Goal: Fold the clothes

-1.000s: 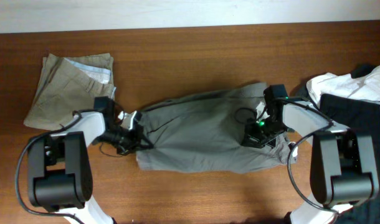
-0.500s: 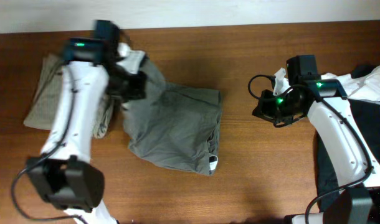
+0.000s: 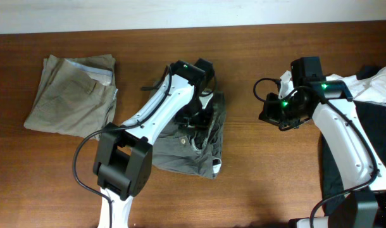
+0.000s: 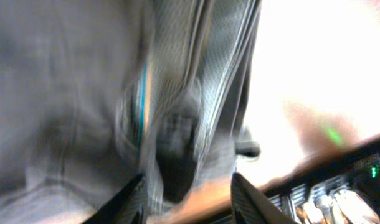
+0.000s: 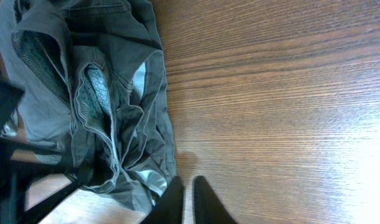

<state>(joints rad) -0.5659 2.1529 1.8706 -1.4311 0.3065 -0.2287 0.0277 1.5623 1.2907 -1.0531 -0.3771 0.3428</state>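
The grey-olive shorts [image 3: 171, 149] lie folded in a rough block at the table's middle. My left gripper [image 3: 201, 120] hangs over their right edge; in the left wrist view [image 4: 190, 202] its fingers stand apart over blurred grey fabric [image 4: 71, 93], with nothing clearly held. My right gripper [image 3: 266, 114] is over bare wood to the right of the shorts, apart from them. In the right wrist view [image 5: 189, 202] its fingers are closed together and empty, with the shorts' bunched waistband edge [image 5: 103, 106] to the left.
Folded beige khaki trousers [image 3: 73, 95] lie at the far left. A white garment [image 3: 351, 85] and a black garment [image 3: 364, 139] are heaped at the right edge under my right arm. Brown wood table [image 3: 256, 183].
My left arm has swung from the far left over to the right edge of the shorts. The shorts now lie narrower and more bunched. My right arm has risen.
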